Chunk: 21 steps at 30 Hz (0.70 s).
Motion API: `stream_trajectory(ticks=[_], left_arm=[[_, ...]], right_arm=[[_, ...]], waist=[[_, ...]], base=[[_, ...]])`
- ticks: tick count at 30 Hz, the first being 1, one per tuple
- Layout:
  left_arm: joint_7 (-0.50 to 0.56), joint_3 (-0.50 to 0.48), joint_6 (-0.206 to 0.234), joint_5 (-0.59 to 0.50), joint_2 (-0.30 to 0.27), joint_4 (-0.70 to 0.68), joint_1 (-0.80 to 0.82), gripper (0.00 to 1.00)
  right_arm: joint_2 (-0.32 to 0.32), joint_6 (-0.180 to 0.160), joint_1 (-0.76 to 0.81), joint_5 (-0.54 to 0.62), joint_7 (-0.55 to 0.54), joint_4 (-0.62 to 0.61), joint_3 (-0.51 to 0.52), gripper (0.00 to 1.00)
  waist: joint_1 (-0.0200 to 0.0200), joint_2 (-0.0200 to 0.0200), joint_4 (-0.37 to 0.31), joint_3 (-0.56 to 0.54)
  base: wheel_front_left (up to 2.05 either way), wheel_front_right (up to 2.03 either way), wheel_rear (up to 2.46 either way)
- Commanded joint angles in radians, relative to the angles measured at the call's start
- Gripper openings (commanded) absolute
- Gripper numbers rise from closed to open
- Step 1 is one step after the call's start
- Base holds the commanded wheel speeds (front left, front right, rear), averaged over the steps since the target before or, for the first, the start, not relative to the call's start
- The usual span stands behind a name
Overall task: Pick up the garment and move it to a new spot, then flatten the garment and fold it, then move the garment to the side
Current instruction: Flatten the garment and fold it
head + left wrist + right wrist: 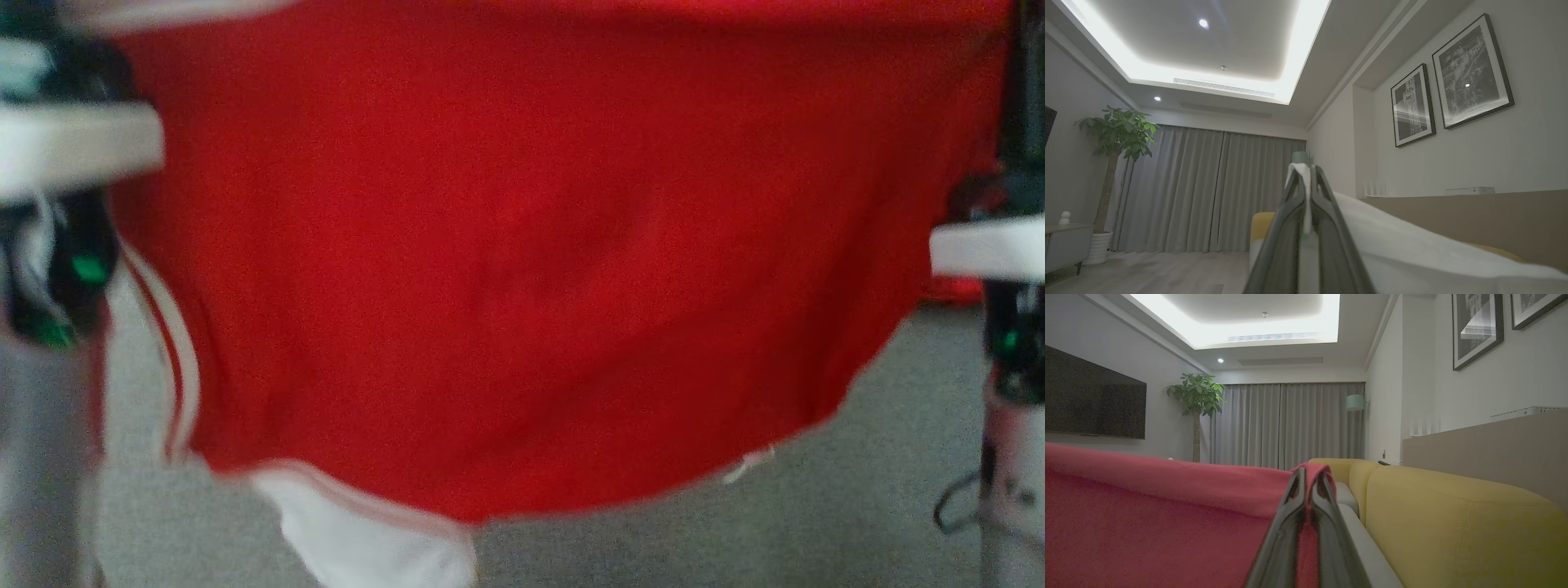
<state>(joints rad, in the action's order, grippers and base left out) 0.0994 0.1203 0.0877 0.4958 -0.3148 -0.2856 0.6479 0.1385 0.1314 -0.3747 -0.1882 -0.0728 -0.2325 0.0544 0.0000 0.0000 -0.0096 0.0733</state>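
Observation:
The garment (522, 269) is red with white stripes and a white panel at its lower left. It hangs spread wide in front of the head camera, blurred, with its lower edge above a grey surface (816, 506). My left gripper (1305, 175) is shut on a white edge of the garment (1412, 249), which drapes away to the right of the fingers. My right gripper (1308, 477) is shut on a red edge, and the red cloth (1147, 514) stretches off to its left. Pale forearms (73, 147) (988, 249) flank the cloth in the head view.
A yellow sofa (1453, 522) runs along the right wall below a beige ledge. Farther off are grey curtains (1290, 424), a potted plant (1118, 134), a wall screen (1094, 400), framed pictures (1470, 73) and a low cabinet (1065, 245).

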Motion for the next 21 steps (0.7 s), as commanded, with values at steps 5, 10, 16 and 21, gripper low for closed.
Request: stream_trajectory(ticks=[5, 10, 16, 21], left_arm=[[0.053, -0.019, -0.075, -0.010, -0.102, 0.258, 0.366, 0.00], [-0.014, 0.031, -0.126, -0.089, -0.121, 0.571, 0.666, 0.00], [-0.164, 0.036, -0.103, -0.150, -0.102, 0.826, 0.910, 0.00], [-0.311, 0.043, -0.116, -0.160, -0.065, 0.992, 1.021, 0.00]], right_arm=[[0.016, -0.001, -0.335, -0.039, -0.077, 0.134, -0.049, 0.00], [0.065, -0.001, -0.660, -0.021, -0.055, 0.417, -0.132, 0.00], [0.074, -0.001, -0.944, 0.025, 0.070, 0.702, -0.184, 0.00], [0.057, -0.001, -1.087, 0.084, 0.239, 0.903, -0.181, 0.00]], waist=[[0.0000, 0.0000, -0.014, 0.217], [0.0000, 0.0000, -0.015, 0.341], [0.0000, 0.0000, -0.002, 0.395], [0.0000, 0.0000, 0.021, 0.396]], base=[[0.00, 0.00, 0.00], [0.00, 0.00, 0.00], [0.00, 0.00, 0.00], [0.00, 0.00, 0.00]])
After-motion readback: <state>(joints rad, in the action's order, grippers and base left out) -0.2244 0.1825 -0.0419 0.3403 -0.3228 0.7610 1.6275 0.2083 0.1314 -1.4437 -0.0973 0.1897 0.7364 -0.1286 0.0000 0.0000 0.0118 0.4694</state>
